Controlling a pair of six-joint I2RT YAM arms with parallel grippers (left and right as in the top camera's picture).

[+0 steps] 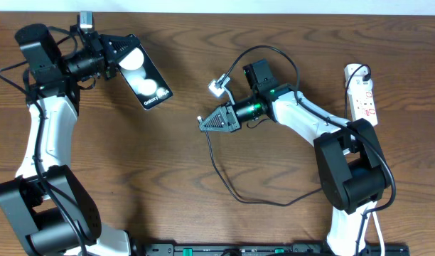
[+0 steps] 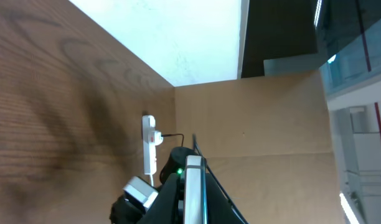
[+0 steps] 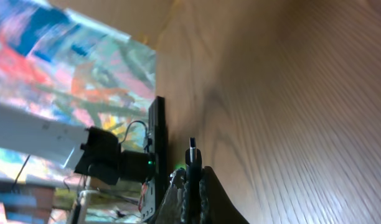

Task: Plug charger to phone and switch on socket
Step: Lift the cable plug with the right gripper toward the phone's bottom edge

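Note:
My left gripper [image 1: 121,60] is shut on one end of the phone [image 1: 145,80] and holds it tilted above the table at the far left. In the left wrist view the phone [image 2: 194,186] shows edge-on between the jaws. My right gripper [image 1: 209,122] is shut on the charger near its plug tip [image 1: 200,119], which points left toward the phone, with a gap between them. The thin black cable [image 1: 224,181] loops down across the table. In the right wrist view the plug tip [image 3: 192,148] sticks out of the jaws, facing the phone [image 3: 158,149]. The socket [image 1: 363,92] lies at the far right.
The socket also shows in the left wrist view [image 2: 150,143], with a white plug and black cable at its side. A small white camera block [image 1: 219,87] sits on my right wrist. A black rail [image 1: 260,249] runs along the front table edge.

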